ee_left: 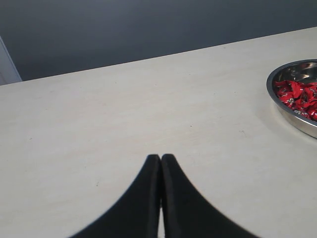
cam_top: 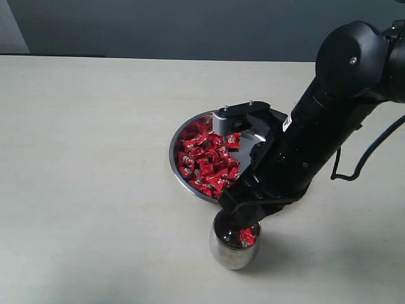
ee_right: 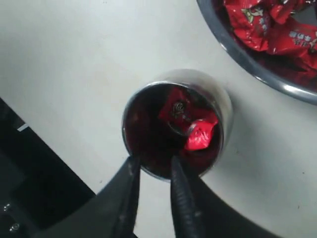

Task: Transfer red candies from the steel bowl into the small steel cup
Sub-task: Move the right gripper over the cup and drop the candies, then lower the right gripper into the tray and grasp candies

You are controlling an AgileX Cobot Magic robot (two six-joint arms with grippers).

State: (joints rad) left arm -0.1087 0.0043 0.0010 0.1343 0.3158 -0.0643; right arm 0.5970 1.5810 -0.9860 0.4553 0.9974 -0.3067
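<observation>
We hold our right claw [ee_right: 154, 166] parted and empty right over the cup [ee_right: 224, 101] so candies [ee_right: 199, 136] land inside, while most lie in the bowl [ee_right: 257, 73] beside it; our left claw [ee_left: 160, 161] rests clenched.

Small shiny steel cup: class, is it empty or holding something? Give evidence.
Holding something: the small shiny steel cup stands upright with red-wrapped candies inside, seen from above in the right wrist view.
</observation>
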